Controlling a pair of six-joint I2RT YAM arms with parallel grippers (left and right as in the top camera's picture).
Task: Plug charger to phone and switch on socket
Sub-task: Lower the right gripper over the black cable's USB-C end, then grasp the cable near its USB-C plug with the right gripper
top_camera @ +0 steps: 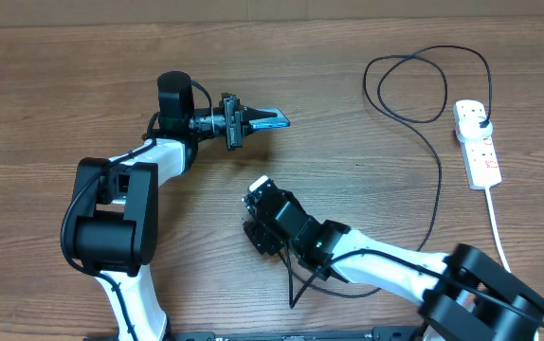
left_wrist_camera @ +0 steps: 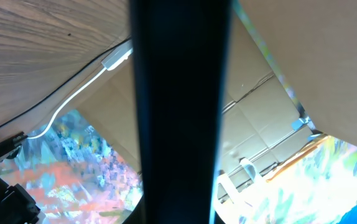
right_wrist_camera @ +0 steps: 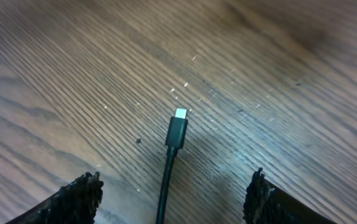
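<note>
My left gripper (top_camera: 251, 120) is shut on the phone (top_camera: 270, 118) and holds it on edge above the table, left of centre. In the left wrist view the phone's dark edge (left_wrist_camera: 178, 112) fills the middle. The charger's black cable (top_camera: 438, 185) loops from its plug (top_camera: 481, 121) in the white socket strip (top_camera: 478, 144) at the right and runs under my right arm. Its connector tip (right_wrist_camera: 180, 115) lies on the wood just ahead of my right gripper (right_wrist_camera: 172, 196). That gripper is open, with the cable running between its fingers. It shows at table centre in the overhead view (top_camera: 252, 214).
The strip's thick white cord (top_camera: 499, 232) runs toward the front right edge. The cable's big loop (top_camera: 409, 85) lies at the back right. The strip and its cord also show far off in the left wrist view (left_wrist_camera: 117, 57).
</note>
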